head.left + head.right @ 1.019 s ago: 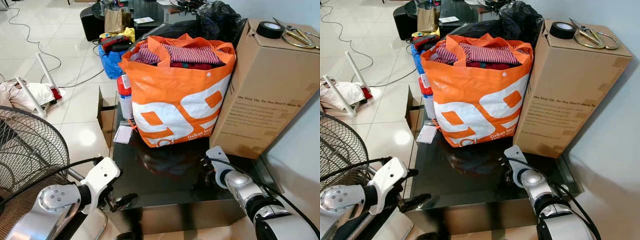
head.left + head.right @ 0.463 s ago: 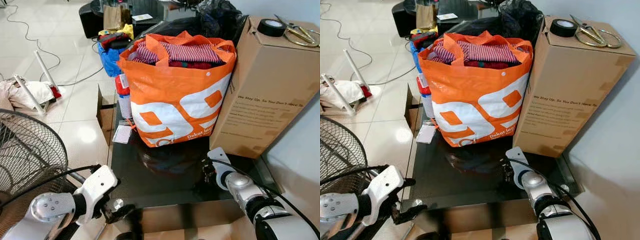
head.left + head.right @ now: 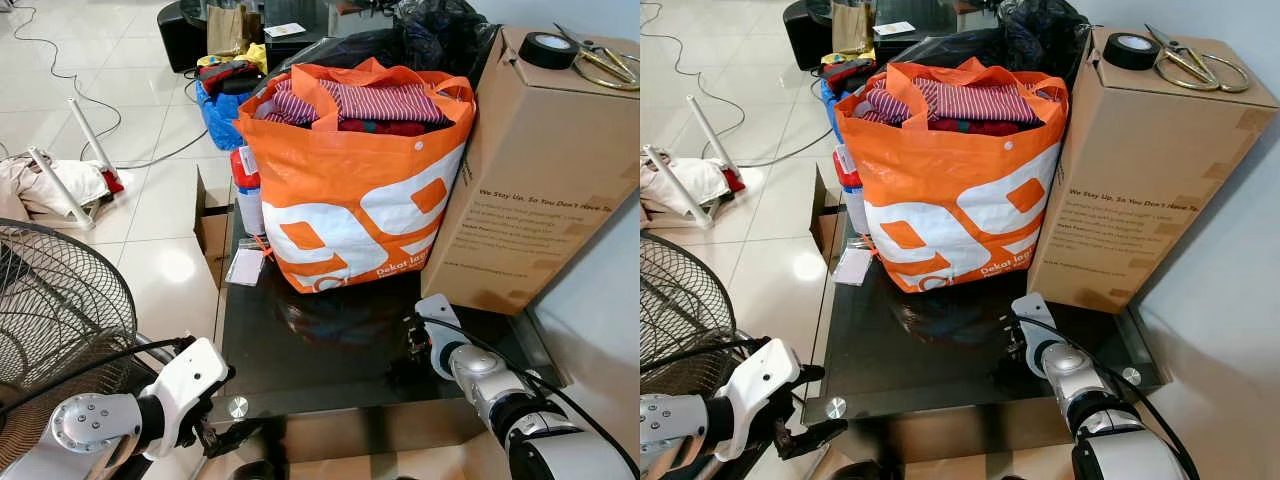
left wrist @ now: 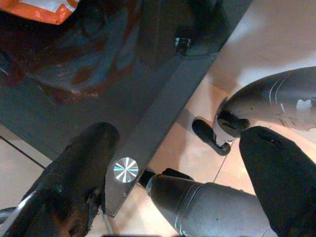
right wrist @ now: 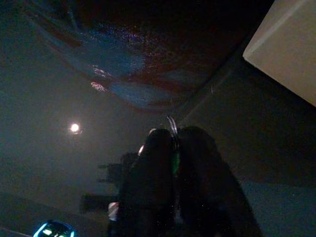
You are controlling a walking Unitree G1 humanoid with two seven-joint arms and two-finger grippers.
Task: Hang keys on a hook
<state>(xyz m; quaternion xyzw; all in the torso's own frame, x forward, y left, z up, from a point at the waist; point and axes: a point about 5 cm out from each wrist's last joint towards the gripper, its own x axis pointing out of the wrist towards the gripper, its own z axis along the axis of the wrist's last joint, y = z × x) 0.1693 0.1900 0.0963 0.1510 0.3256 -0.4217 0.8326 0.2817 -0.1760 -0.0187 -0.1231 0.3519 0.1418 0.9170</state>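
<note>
My right gripper (image 3: 411, 342) rests low over the black glass table (image 3: 330, 370), close to the foot of the cardboard box. In the right wrist view its fingers (image 5: 158, 163) are pressed together, and a thin metal key ring (image 5: 172, 123) pokes out from between their tips; the keys themselves are hidden in the dark. My left gripper (image 3: 226, 440) hangs just off the table's front left corner. Its two black fingers (image 4: 79, 173) stand wide apart with nothing between them, over the floor and my own legs.
An orange shopping bag (image 3: 350, 200) stuffed with clothes stands on the table beside a tall cardboard box (image 3: 540, 160) carrying a tape roll (image 3: 546, 50) and scissors (image 3: 600, 62). A fan grille (image 3: 55, 310) is at my left. A pale wall closes the right side.
My left arm has barely moved. The right gripper has stayed in place. The camera has shifted slightly.
</note>
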